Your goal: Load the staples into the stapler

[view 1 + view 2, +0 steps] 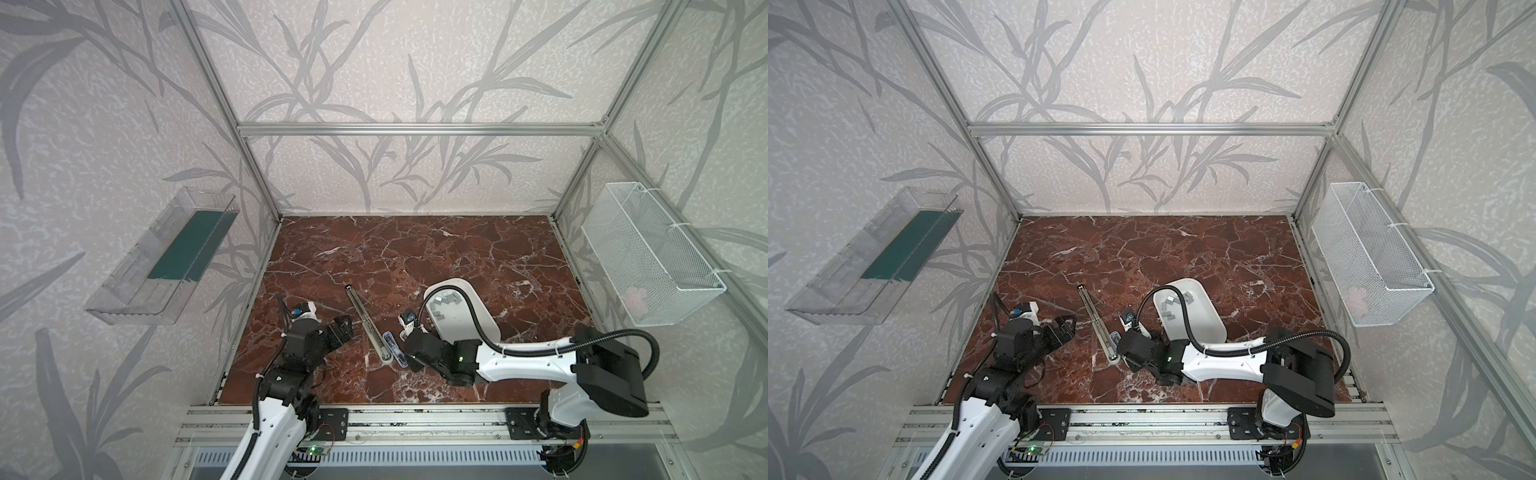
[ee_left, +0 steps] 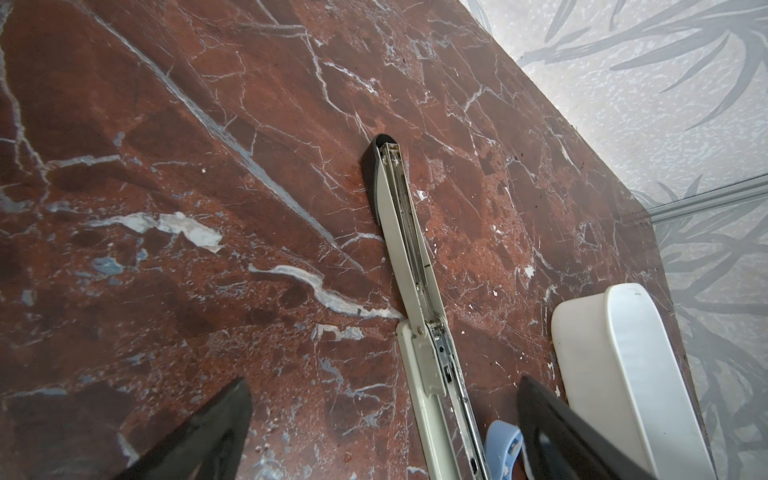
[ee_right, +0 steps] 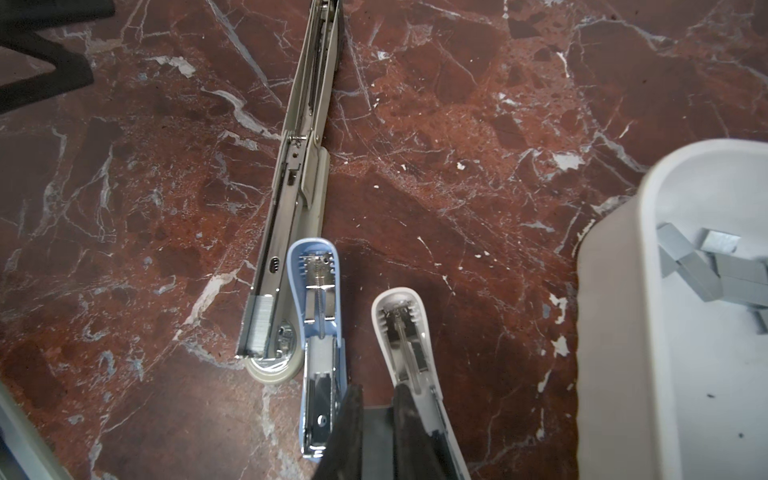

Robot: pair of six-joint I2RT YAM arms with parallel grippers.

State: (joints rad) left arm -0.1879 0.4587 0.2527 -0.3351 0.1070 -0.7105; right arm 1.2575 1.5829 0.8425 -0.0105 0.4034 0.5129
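Black right gripper (image 3: 377, 399) closed — left gripper (image 2: 384, 382) spread wide.

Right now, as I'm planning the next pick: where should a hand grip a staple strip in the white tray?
Probably pinch the top strip across its two long edges, coming down from above: the staples lie in a loose pile, and the white tray has a wall that blocks a side approach.

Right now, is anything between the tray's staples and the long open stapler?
Yes: the blue stapler and the white stapler lie open between the tray of staples and the long stapler.
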